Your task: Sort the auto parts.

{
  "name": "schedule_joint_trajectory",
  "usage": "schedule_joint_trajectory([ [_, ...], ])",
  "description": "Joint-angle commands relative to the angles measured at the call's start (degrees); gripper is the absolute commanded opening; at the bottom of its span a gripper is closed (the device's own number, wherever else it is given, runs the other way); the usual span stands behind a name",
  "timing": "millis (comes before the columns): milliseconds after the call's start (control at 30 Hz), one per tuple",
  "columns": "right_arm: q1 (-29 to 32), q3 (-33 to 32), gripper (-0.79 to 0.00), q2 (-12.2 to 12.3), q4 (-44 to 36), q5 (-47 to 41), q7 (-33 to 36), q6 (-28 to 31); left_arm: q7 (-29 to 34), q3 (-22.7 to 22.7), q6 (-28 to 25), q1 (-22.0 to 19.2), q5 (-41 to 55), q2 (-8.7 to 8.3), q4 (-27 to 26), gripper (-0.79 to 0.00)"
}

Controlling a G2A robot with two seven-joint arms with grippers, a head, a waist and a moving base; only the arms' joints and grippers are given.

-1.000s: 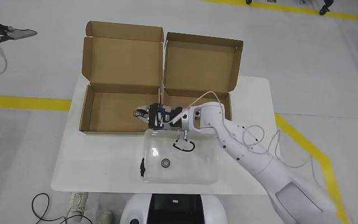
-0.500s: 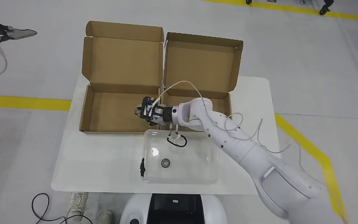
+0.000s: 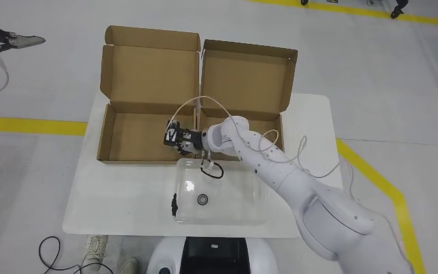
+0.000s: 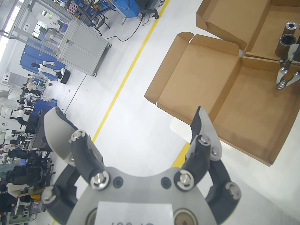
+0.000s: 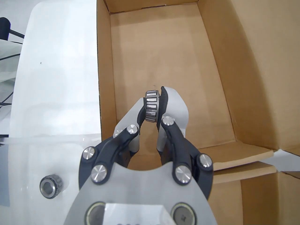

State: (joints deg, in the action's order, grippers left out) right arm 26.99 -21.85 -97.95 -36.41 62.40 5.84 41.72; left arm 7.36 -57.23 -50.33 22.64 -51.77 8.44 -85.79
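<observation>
Brown cardboard formed the shallow open box (image 3: 133, 137) on the left of my white table (image 3: 89, 198), its lid flap standing up behind. My left gripper (image 4: 129, 127) hung off that side over the pale floor, fingers spread wide with nothing between them. Over the box's right end I had the right gripper (image 5: 153, 108) pinched narrow on a small steel tapered roller bearing (image 5: 151, 105), above the bare cardboard floor. Just in front lay a clear plastic tray (image 3: 239, 205) holding a second roller bearing (image 3: 202, 199) and a small black part (image 3: 174, 205) by its left wall. Further right, beside the first box, sat a matching brown cardboard box (image 3: 246, 75) with two upright metal cylinders (image 4: 282, 46) inside.
</observation>
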Motion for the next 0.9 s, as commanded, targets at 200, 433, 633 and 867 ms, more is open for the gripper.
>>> schedule_joint_trajectory([
  [200, -1.1, 0.5, -0.462, -3.0, 6.3, 0.1, -1.7, 0.3, 0.0, 0.0, 0.0, 0.0, 0.0, 0.00, 0.0, 0.000],
  [433, -2.2, 0.4, -0.409, -4.4, 9.7, 1.4, -3.8, 0.5, 0.0, 0.0, 0.0, 0.0, 0.0, 0.00, 0.0, 0.000],
  [633, -2.9, 0.1, -0.431, -4.9, 10.2, 3.1, -7.0, 1.1, 0.0, 0.0, 0.0, 0.0, 0.0, 0.00, 0.0, 0.000],
  [867, -3.2, -0.5, -0.446, -4.1, 7.1, 6.5, -11.3, 1.8, 0.0, 0.0, 0.0, 0.0, 0.0, 0.00, 0.0, 0.000],
])
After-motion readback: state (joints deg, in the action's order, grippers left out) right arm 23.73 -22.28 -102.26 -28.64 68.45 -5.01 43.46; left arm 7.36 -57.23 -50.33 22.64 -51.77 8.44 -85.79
